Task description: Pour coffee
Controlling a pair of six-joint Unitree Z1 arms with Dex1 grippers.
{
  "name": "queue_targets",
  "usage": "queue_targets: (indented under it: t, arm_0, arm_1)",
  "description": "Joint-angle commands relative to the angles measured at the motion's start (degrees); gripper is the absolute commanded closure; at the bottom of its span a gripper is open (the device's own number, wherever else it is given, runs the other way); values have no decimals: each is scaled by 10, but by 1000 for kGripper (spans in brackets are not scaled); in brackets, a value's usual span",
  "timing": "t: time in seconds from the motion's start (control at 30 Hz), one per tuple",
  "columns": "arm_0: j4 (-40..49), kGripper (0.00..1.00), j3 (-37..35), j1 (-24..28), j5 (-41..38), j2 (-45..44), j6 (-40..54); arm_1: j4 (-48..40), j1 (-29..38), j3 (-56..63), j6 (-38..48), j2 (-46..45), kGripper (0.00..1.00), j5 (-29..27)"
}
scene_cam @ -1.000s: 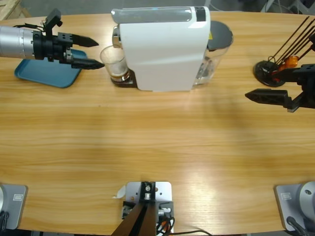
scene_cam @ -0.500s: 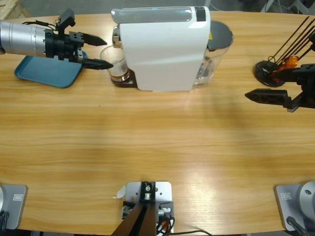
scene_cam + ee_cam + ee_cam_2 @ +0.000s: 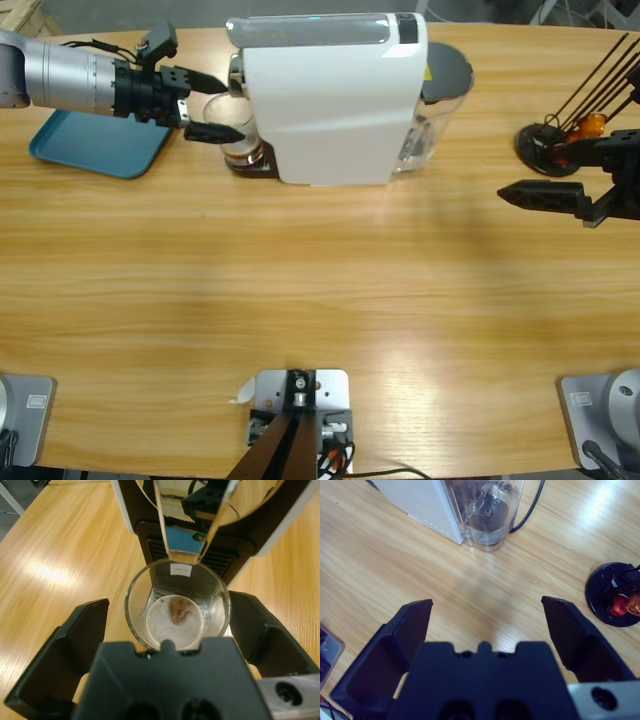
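A small clear glass tumbler (image 3: 177, 607) stands on the drip tray under the spout of the white coffee machine (image 3: 330, 100). A little brown coffee (image 3: 179, 611) lies at its bottom. My left gripper (image 3: 170, 607) is open, with one black jaw on each side of the tumbler and a narrow gap showing on only one side. In the high view the left gripper (image 3: 230, 107) reaches in from the left and straddles the tumbler (image 3: 238, 140). My right gripper (image 3: 487, 605) is open with nothing between its jaws. It hangs over bare table at the right edge (image 3: 545, 197).
A blue tray (image 3: 95, 145) lies left of the machine, under the left arm. The machine's clear water tank (image 3: 440, 100) sits on its right side, with a black cable behind. A black capsule holder (image 3: 560, 140) with orange capsules stands at the far right.
My left gripper has moved right from over the blue tray, and its open jaws now flank the tumbler. The right arm has not moved.
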Motion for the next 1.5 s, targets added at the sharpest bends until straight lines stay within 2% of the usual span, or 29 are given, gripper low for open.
queue_targets:
  t: [0.03,0.23,0.33,0.37,0.47,0.53,0.57,0.7,0.73,0.77,0.8,1.27,1.5]
  arm_0:
    - [23,4,-14,-19,33,37,-4]
    - [23,42,-14,-24,45,39,-3]
    - [23,189,-14,-24,45,38,-3]
    - [23,281,-14,-24,45,38,-3]
    - [23,459,-14,-24,42,38,-3]
    - [23,505,-16,-24,39,38,-2]
    - [23,601,-18,-24,37,39,-2]
    - [23,621,-18,-24,33,38,1]
    - [23,740,-17,-24,29,38,1]
    - [24,944,-16,-24,24,37,3]
    - [25,1000,-15,-23,20,36,4]
    - [26,1000,-6,-16,2,29,5]
    - [26,1000,19,17,-4,-4,1]
  arm_1:
    - [-7,-6,14,-6,18,0,10]
    - [-7,-6,14,-6,17,0,9]
    - [-7,-6,14,-6,18,0,9]
    - [-7,-6,14,-6,18,0,9]
    - [-7,-6,14,-6,19,0,9]
    - [-7,-6,14,-6,19,0,9]
    - [-7,-6,14,-6,20,0,9]
    - [-7,-6,14,-6,20,0,9]
    - [-7,-6,14,-6,20,0,9]
    - [-7,-6,14,-6,20,0,9]
    - [-7,-6,14,-6,20,0,9]
    - [-8,-6,15,-6,17,0,8]
    - [-10,-6,16,-6,16,0,8]
